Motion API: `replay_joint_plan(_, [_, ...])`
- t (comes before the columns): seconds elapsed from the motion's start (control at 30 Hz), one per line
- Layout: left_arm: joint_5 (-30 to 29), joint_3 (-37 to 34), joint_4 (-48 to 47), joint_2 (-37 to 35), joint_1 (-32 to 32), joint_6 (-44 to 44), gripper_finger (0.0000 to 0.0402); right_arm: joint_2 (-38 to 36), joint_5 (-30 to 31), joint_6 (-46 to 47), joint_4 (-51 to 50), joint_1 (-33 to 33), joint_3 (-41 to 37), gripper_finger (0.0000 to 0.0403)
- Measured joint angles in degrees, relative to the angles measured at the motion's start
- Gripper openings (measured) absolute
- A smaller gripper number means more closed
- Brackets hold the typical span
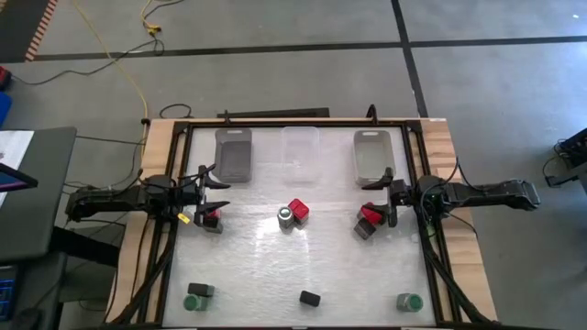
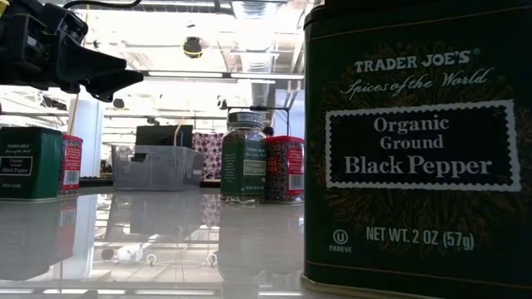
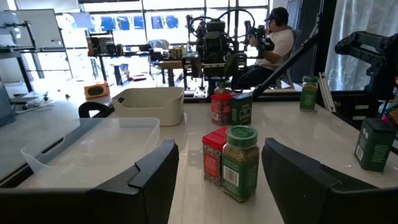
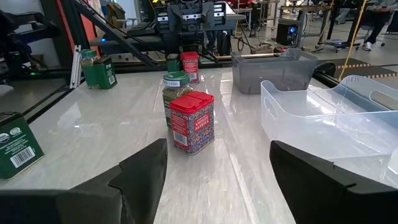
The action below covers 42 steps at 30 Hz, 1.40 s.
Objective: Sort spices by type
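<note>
Sorting is only beginning, by the look of it: the three bins (image 1: 300, 147) at the far edge of the surface (image 1: 257, 266) are appearing empty, though the overhead view is too small to be sure. The spices are lying scattered. A red tin (image 1: 298, 210) and a green-lidded jar (image 1: 285, 217) are standing touching at the centre, a black box (image 1: 310, 297) is sitting near the front edge, and green items are resting at the front corners.

The left end effector (image 1: 213, 195) is hovering at the left side with its fingers apart and holding nothing, just beside a red tin and a dark box (image 1: 212, 220). The right end effector (image 1: 379, 197) is hovering at the right side, fingers wide apart and empty, just beside another red and dark pair (image 1: 367, 220).

Both wrist views are facing the centre pair between the open fingers, well apart from either arm. The next move is probably calling for one arm to descend over a single container and close on it without knocking its neighbour.
</note>
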Motion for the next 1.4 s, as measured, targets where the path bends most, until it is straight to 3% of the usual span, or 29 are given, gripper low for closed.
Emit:
replay_joint_plan(1.1, [-0.1,2.4,-0.8,0.6,0.0,0.0,0.0222,0.0,0.0,0.0,0.0,0.0,0.0,0.0312])
replay_joint_plan(1.27, [-5.4,5.9,-0.8,2.3,0.0,-0.3,0.0222,0.0,0.0,0.0,0.0,0.0,0.0,0.0312])
replay_joint_plan(1.4, [-5.4,6.0,-1.8,2.4,0.0,-2.5,0.0222,0.0,0.0,0.0,0.0,0.0,0.0,0.0312])
